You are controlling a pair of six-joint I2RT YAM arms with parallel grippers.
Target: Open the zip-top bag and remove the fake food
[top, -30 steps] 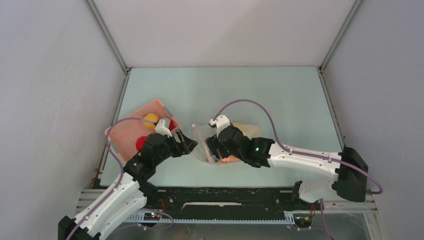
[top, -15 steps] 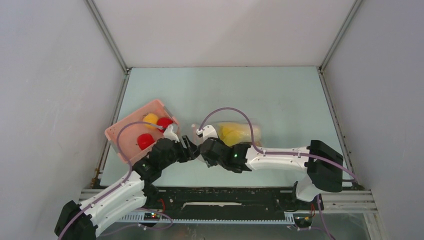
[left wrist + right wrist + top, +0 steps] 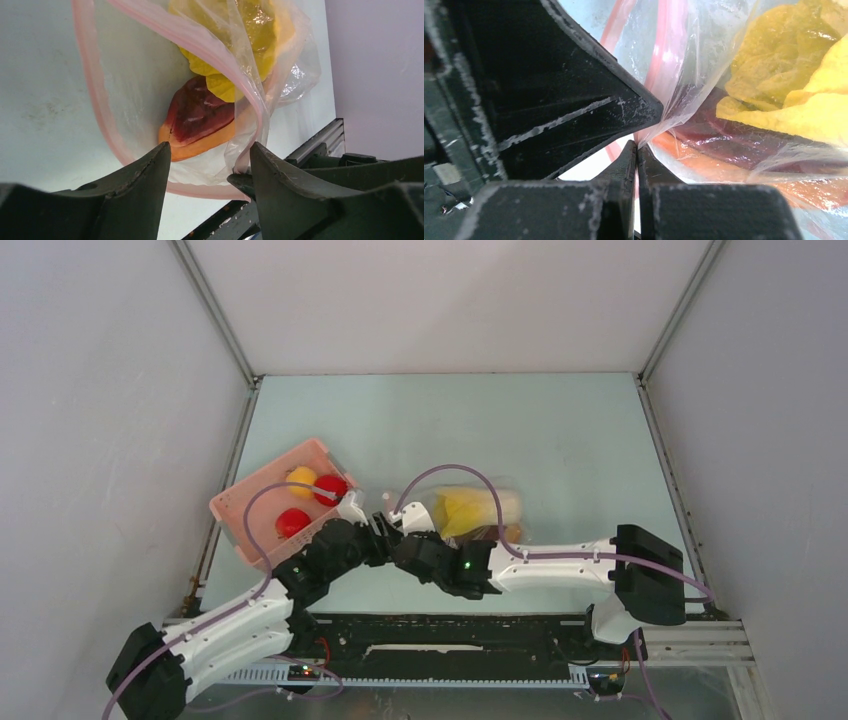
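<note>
The zip-top bag (image 3: 470, 508) lies at centre frame in the top view, with the fake food (image 3: 200, 120) inside it. The right gripper (image 3: 637, 147) is clenched on the bag's plastic edge. The left gripper (image 3: 210, 150) is released, jaws apart astride the pink zip rim.

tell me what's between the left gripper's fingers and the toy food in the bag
The bag's clear plastic and pink zip rim, pinched there by the right gripper; the left wrist view shows it.
</note>
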